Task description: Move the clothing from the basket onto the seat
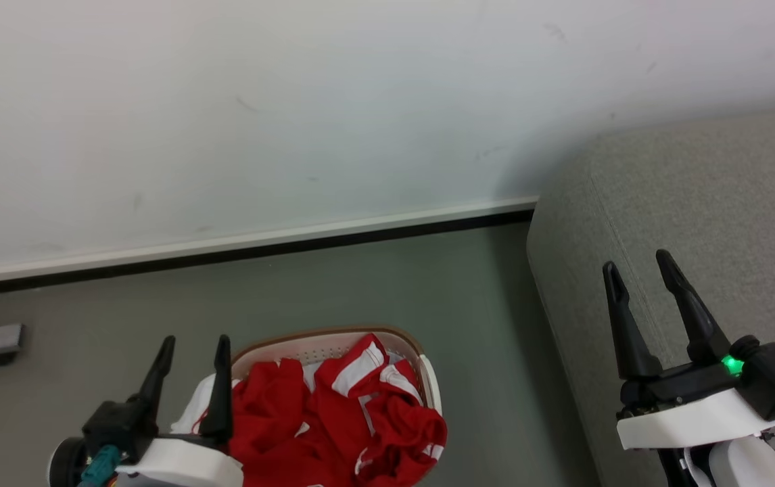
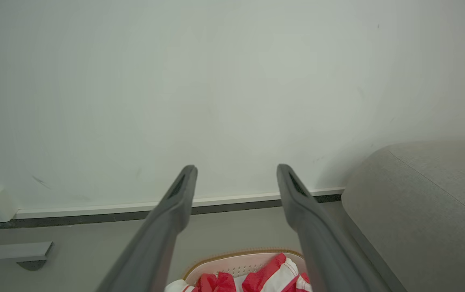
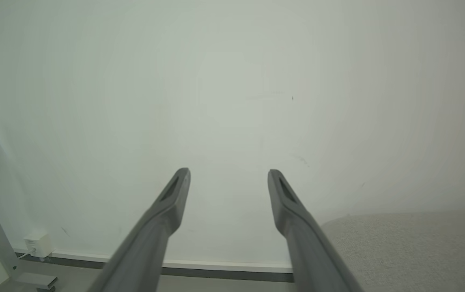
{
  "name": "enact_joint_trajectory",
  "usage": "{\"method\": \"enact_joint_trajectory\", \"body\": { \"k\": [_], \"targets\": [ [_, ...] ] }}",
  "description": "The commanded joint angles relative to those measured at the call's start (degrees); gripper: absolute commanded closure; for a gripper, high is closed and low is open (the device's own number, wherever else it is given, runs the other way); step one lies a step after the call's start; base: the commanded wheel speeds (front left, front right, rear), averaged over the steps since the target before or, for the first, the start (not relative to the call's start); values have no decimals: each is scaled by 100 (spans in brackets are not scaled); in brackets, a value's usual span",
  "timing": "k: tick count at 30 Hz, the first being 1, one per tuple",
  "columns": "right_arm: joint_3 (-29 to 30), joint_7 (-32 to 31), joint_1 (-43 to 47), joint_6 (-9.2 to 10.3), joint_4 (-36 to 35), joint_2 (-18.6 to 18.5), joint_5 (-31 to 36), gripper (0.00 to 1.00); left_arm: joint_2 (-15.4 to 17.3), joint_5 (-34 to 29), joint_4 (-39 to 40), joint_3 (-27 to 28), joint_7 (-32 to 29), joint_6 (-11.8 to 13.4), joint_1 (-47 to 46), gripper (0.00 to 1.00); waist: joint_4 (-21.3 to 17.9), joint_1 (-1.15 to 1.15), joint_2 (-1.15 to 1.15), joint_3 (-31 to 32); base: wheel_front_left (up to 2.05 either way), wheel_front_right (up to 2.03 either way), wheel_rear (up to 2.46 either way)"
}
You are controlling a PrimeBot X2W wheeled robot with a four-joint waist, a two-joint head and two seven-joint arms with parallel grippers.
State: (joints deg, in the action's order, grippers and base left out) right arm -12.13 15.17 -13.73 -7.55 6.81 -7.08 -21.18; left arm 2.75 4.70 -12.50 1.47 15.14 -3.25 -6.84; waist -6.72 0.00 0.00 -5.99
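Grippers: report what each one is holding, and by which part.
Nothing is held. The left gripper and the right gripper are both open, with nothing between their fingers. The clothing lies in the basket.

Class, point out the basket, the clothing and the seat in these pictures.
basket [image 1: 320, 352]: head view, on its perforated white far wall.
clothing [image 1: 279, 412]: head view, on the red fabric heap.
seat [image 1: 719, 196]: head view, on its grey upholstery.
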Motion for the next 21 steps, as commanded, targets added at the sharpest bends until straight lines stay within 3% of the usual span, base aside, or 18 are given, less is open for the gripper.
{"method": "enact_joint_trajectory", "body": {
  "k": [1, 9, 21],
  "targets": [
    [28, -3, -65, 12, -31, 3, 4, 0, 26, 1, -72, 17, 2, -32, -93, 0, -250, 0, 0, -325, 0, 0, 0],
    [173, -3, -451, 12, -349, 187, 72, 0, 226, -96, -1075, 33, 2, -258, -805, 0, -755, 0, 0, -1176, 0, 0, 0],
    [321, -3, -990, 12, -871, 408, 30, 0, 743, -55, -2973, -381, 2, -419, -2133, 0, -1455, 0, 0, -2434, 0, 0, 0]
  ]
}}
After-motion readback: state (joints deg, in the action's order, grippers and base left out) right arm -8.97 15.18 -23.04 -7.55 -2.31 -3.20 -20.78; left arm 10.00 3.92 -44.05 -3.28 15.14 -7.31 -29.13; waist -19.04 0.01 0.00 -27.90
